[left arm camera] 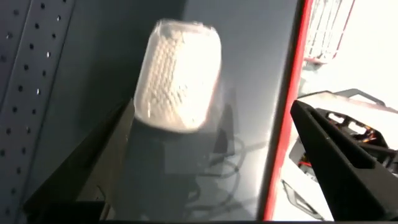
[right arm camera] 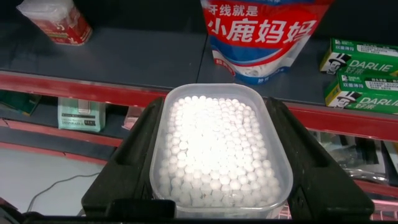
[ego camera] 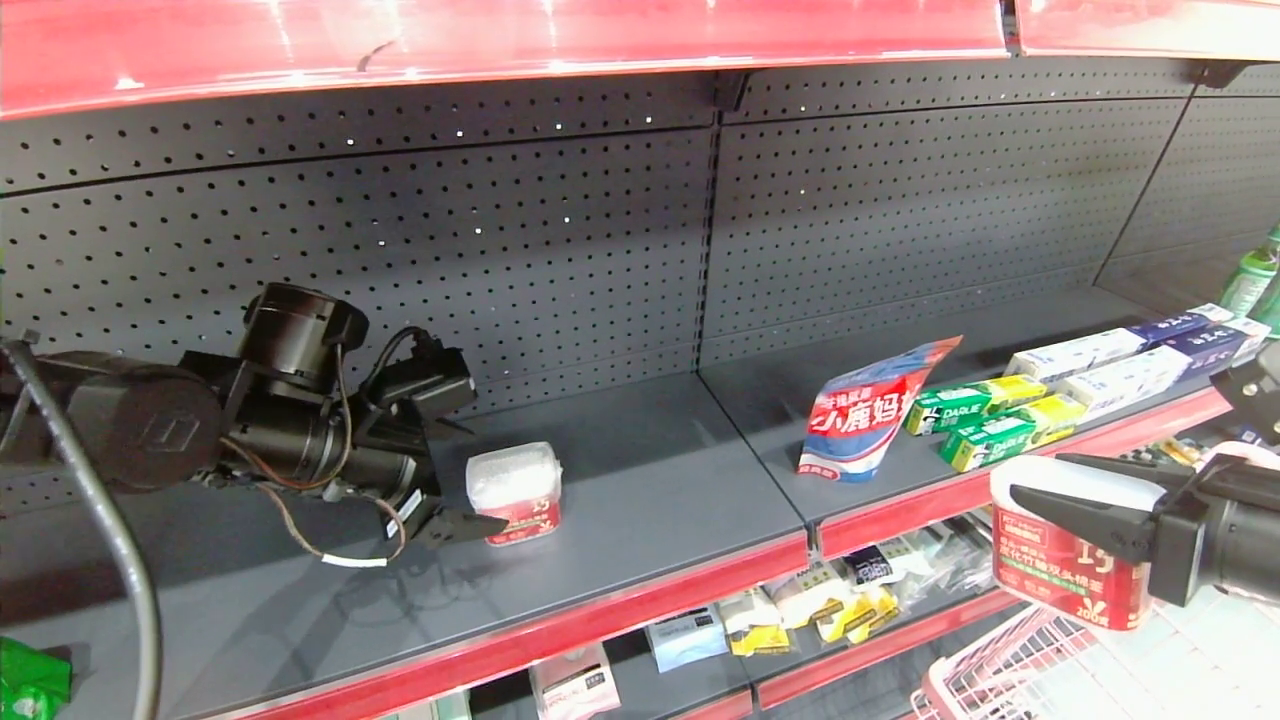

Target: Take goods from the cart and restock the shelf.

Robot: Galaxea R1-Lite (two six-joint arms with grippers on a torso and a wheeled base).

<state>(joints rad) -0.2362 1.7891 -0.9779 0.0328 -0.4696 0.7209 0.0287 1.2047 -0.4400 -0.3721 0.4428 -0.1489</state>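
Left of centre, the left gripper stands wide open just beside one cotton swab tub on the shelf: placed, I judge, needing only withdrawal. Centre-right: one red-and-blue pouch, at least two green toothpaste boxes. Lower right, the right gripper clamps the second tub over the cart; shelving comes next.

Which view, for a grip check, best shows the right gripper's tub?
Right wrist view: the held tub sits between both fingers of the right gripper, swab tips visible. Head view shows its labelled side, partly behind a finger. Left wrist view shows the other tub, on the shelf.
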